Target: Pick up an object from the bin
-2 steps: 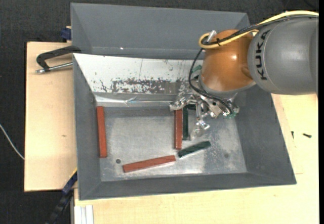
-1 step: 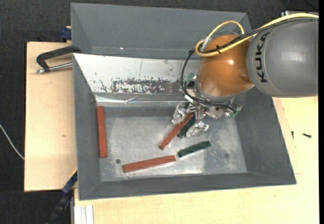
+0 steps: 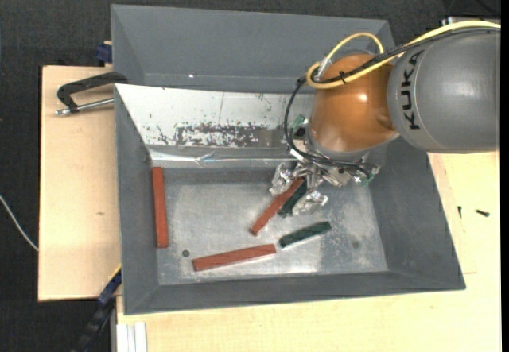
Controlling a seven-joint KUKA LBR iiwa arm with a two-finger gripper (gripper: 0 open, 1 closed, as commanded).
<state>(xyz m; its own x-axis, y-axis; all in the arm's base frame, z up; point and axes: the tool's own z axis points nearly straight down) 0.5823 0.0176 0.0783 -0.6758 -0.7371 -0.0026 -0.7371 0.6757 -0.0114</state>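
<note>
A: Position of metal gripper?
B: Low at rear right of grey metal bin, over upper end of slanted red-brown flat stick, beside short dark green stick.
A: Grip?
B: Spread or pinching: cannot tell.

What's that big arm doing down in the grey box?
A robot arm's pincer is down in the grey bin, at the upper end of a slanting red-brown stick and a dark green stick touching it. A second green stick and two more red-brown sticks lie apart on the floor. Whether it grips anything, I cannot tell.
</note>
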